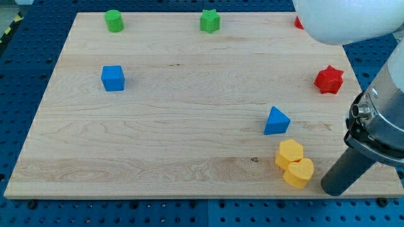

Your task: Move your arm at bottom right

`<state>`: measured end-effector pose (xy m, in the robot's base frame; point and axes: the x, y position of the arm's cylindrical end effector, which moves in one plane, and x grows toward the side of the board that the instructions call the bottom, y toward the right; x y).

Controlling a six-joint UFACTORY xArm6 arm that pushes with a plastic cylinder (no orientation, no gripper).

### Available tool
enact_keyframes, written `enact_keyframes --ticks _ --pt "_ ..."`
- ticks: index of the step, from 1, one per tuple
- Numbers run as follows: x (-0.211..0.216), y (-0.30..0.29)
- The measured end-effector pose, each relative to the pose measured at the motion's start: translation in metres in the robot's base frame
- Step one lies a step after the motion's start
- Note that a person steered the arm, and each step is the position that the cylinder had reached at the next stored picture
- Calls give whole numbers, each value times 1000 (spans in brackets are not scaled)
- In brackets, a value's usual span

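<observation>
My tip [332, 188] rests on the wooden board [177, 126] near its bottom right corner. It stands just to the right of a yellow heart block [299, 173], a small gap apart. A yellow hexagon block [289, 153] touches the heart from the upper left. A blue triangle block [276, 121] lies above them. A red star block [329, 79] sits near the right edge. A blue cube [113, 78] is at the left. A green cylinder [114, 20] and a green star block [210, 21] sit along the top edge.
A red block [298, 23] shows partly at the top right, mostly hidden behind the white arm body [347, 19]. The arm's grey wrist [382, 113] overhangs the board's right edge. Blue perforated table surrounds the board.
</observation>
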<state>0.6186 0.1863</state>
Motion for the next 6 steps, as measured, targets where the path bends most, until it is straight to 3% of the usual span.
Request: enact_keyframes --ticks 4,6 --pt "0 65" --pt "-1 32"
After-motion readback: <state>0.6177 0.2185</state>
